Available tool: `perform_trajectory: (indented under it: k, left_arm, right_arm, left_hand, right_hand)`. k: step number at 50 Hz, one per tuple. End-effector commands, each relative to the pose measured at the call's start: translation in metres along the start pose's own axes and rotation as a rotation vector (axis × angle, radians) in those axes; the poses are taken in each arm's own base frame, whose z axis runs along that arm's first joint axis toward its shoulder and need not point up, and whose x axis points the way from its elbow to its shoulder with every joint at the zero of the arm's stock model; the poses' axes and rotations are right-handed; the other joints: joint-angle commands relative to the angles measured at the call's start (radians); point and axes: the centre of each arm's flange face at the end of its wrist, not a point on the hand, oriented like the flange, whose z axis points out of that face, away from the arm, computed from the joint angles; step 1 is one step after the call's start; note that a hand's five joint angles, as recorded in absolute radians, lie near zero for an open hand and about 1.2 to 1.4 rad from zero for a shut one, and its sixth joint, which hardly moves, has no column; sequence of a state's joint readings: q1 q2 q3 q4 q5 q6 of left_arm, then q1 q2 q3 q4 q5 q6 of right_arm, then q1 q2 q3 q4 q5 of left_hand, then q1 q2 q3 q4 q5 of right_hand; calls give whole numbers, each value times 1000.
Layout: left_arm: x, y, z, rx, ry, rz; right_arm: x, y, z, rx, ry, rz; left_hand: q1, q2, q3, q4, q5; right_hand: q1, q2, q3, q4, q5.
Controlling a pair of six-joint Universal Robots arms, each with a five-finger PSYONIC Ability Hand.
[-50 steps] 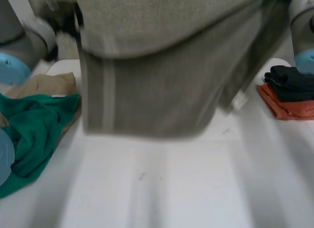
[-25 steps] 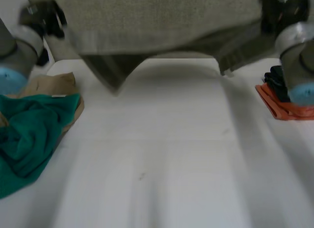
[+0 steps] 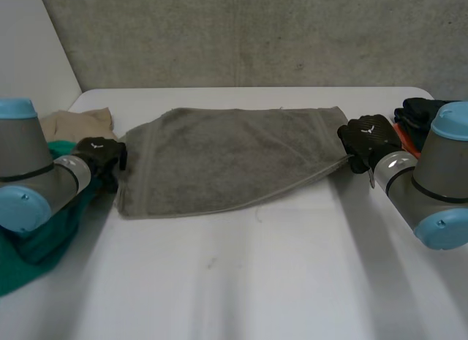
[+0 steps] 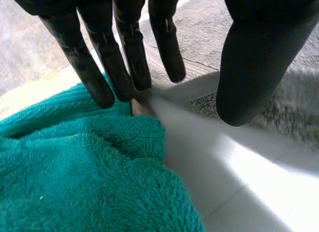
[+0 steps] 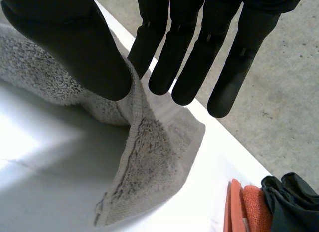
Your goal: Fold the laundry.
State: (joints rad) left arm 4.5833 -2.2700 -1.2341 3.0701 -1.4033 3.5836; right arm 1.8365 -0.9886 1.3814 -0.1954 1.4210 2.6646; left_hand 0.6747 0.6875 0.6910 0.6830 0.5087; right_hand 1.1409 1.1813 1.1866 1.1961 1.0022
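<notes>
While grey towel lies spread across middle of table, we pinch its right corner in right hand; left hand rests straight-fingered, loose, at left edge. We judge folding barely begun; green towel, tan cloth wait.

Grey arms, blue caps, black hands

At the frame's left and right edges, the left arm and right arm are fat grey cylinders with round light-blue caps and a silvery wrist ring. Each ends in a matte black hand, the left hand and right hand, with a small white mark on its back, long round-tipped fingers and a stouter thumb.
</notes>
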Motion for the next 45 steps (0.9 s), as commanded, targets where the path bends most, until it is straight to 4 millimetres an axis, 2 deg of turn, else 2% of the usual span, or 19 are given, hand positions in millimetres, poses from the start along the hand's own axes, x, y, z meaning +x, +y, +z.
perform_trajectory:
  k: [1,4,12,31,32,34,35,42,45]
  left_arm:
    - [7,9,-8,54,6,155]
    - [9,13,-12,83,-1,215]
    - [22,25,-17,154,31,343]
    - [25,50,-30,92,130,483]
    - [25,50,-30,92,129,488]
    - [23,49,-30,94,128,490]
    - [21,49,-30,88,122,490]
    - [14,35,-39,96,86,442]
    - [5,15,-50,138,43,380]
  right_arm:
    - [0,-1,-2,0,-2,35]
    - [0,1,-2,-6,-2,44]
    - [-3,4,-4,-17,-12,47]
    - [4,4,-7,-55,-13,41]
    - [4,4,-7,-56,-13,41]
    - [4,4,-8,-60,-15,39]
    - [4,3,-8,-61,-16,36]
    - [11,-3,-14,-65,-5,32]
    - [20,-11,-21,-67,9,25]
  left_hand:
    - [-65,-78,-81,-73,-73]
    - [-126,-139,-143,-135,-135]
    - [-115,-128,-131,-123,-123]
    - [23,10,7,15,15]
    - [61,48,45,53,52]
    - [327,314,310,318,318]
    - [709,696,693,701,701]
    - [722,709,705,713,713]
    - [722,709,705,713,713]
  right_hand:
    - [255,215,210,200,219]
    - [255,215,210,200,219]
    - [255,215,210,200,219]
    - [255,215,210,200,219]
    - [255,215,210,200,219]
    - [255,215,210,200,219]
    - [255,215,210,200,219]
    - [255,215,210,200,219]
    - [255,215,210,200,219]
